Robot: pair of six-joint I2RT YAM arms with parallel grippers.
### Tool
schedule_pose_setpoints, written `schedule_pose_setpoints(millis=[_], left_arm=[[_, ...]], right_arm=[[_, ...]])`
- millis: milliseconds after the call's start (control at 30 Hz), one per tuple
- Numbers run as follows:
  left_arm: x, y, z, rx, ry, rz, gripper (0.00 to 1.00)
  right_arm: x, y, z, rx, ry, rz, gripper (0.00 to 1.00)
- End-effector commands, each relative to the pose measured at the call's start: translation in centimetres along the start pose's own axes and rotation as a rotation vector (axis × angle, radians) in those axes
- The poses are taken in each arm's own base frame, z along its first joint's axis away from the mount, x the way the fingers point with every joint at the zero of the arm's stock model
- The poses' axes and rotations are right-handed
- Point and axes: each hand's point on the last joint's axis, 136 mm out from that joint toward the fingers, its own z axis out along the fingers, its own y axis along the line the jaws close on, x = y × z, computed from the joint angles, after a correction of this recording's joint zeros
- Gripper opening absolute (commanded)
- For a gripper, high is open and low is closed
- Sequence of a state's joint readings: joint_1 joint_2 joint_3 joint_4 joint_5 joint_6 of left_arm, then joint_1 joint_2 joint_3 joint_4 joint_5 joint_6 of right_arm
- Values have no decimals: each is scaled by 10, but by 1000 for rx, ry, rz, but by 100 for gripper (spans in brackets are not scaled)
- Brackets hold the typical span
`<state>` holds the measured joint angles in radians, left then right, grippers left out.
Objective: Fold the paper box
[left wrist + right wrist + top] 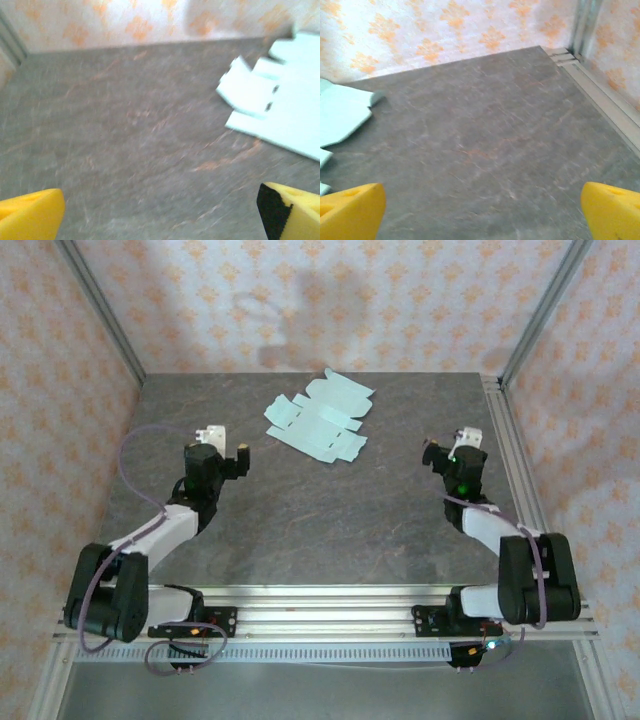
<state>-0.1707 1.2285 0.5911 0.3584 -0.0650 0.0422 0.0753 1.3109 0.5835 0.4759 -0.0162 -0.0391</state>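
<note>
Nearest you, the 2 arm bases sit on the aluminium rail (330, 602) along the table's near edge. Farther in, the left gripper (228, 442) hangs over the left part of the grey table (330, 530) with its jaws spread wide and nothing between them. Its wrist view puts the 2 yellow fingertips (30, 215) at the bottom corners over bare stone. The right gripper (450, 445) mirrors it on the right side, also fully released and empty. Beyond both, close to the far edge and a little left of centre, lies the paper box (318, 418). It is a mostly flat die-cut mint sheet with no fold made yet, well apart from either gripper but nearer your left one. The left wrist view is blurred, but you can tell that a flap stands proud of the surface. Behind the sheet rises the patterned back wall (320, 300). Your main hazard is, I judge, the thinness of the card. Fingers coming in low may fail to get under an edge and simply shove the sheet toward that wall. A pinch from 1 arm alone could let the sheet pivot. Pressing away from a score line would probably crease a panel instead of folding it. Closing hard on a loose tab could crumple it.
</note>
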Motion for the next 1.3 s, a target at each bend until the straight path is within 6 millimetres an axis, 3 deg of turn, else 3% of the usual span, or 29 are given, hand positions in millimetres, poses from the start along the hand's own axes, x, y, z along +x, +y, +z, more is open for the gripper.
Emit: schedule_pose_setpoints(millis=[0,133,300,467,567,800,1267], left_arm=[[-3,-3,-16,1,33,-54,100],[-9,-18,-31,66,16,-117,100],[-1,-29,-45,122,30,-122,100],[13,-28,-52,127,53,-120,100],[18,-26,-54,122,59,-123,100],[23,-23,-57,113,70,-120,100],[26,-20,-60,100,85,-117,100]], right_arm=[[-2,30,-3,-52,123,41,98],[-3,78,6,-164,235,178,95],[12,130,22,-244,373,352,90],[43,160,42,-291,529,437,67],[58,171,53,-317,591,461,51],[94,177,74,-304,676,482,37],[121,205,95,-399,770,551,32]])
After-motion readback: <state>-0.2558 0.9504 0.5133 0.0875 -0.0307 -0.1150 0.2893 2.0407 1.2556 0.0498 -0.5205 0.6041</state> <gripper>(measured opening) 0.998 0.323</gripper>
